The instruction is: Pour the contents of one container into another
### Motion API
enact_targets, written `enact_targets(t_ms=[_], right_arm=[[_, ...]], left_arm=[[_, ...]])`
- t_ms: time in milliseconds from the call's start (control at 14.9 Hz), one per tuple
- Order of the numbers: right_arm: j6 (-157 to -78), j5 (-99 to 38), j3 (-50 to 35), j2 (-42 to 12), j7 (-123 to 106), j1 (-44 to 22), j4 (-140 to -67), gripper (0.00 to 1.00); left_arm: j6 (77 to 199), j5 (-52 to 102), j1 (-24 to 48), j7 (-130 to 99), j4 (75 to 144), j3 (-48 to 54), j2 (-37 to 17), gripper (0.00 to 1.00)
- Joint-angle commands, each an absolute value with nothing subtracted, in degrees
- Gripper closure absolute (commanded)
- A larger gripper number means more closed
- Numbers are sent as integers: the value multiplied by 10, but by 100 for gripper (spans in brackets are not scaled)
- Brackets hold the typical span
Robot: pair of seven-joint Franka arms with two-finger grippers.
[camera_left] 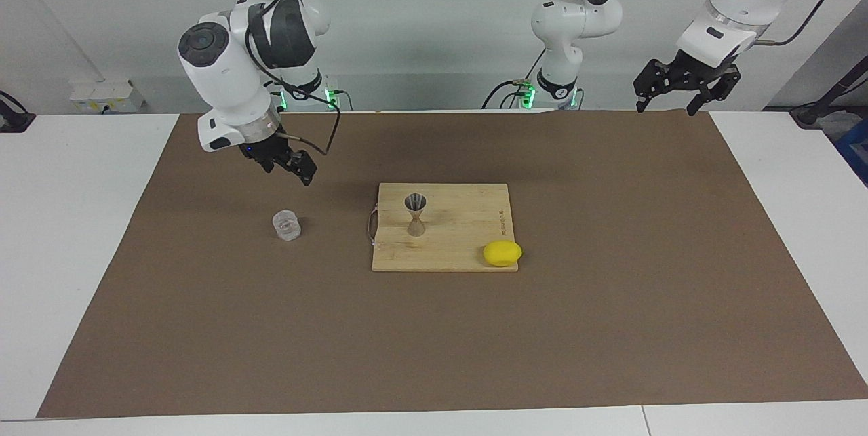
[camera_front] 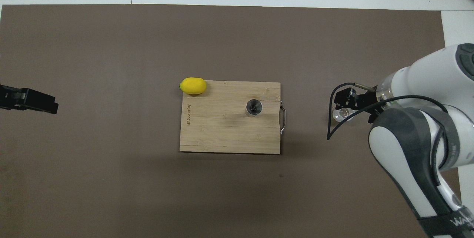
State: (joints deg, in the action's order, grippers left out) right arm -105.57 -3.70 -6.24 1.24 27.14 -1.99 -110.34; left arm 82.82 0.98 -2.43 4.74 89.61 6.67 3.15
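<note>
The small clear cup (camera_left: 287, 224) stands on the brown mat toward the right arm's end of the table; it also shows in the overhead view (camera_front: 342, 114). The metal hourglass jigger (camera_left: 415, 214) stands upright on the wooden cutting board (camera_left: 461, 246), also seen from above (camera_front: 254, 107). My right gripper (camera_left: 291, 166) hangs in the air above the cup without touching it, and partly covers it in the overhead view (camera_front: 344, 99). My left gripper (camera_left: 670, 105) is open and empty, raised over the mat's edge at the left arm's end, where the arm waits (camera_front: 35, 101).
A yellow lemon (camera_left: 502, 253) lies at the board's corner farthest from the robots, toward the left arm's end (camera_front: 193, 85). The board (camera_front: 207, 134) has a metal handle (camera_front: 283, 119) on the side facing the cup. The brown mat (camera_left: 610, 327) covers most of the white table.
</note>
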Motion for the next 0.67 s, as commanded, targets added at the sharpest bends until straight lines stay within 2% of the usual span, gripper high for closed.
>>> enact_targets(t_ms=[0,269,606], right_arm=[[-1013,-15,-62,6,222,-21,-1034,0],[-976,7,-55,0,109,-7,-970,0],[-912,7,-54,18,89,3,-940,0]], left_arm=[[836,0,-21,51,914,63,47,0],[836,0,-21,51,914,63,47,0],[835,0,-20,51,914,62,47,0]])
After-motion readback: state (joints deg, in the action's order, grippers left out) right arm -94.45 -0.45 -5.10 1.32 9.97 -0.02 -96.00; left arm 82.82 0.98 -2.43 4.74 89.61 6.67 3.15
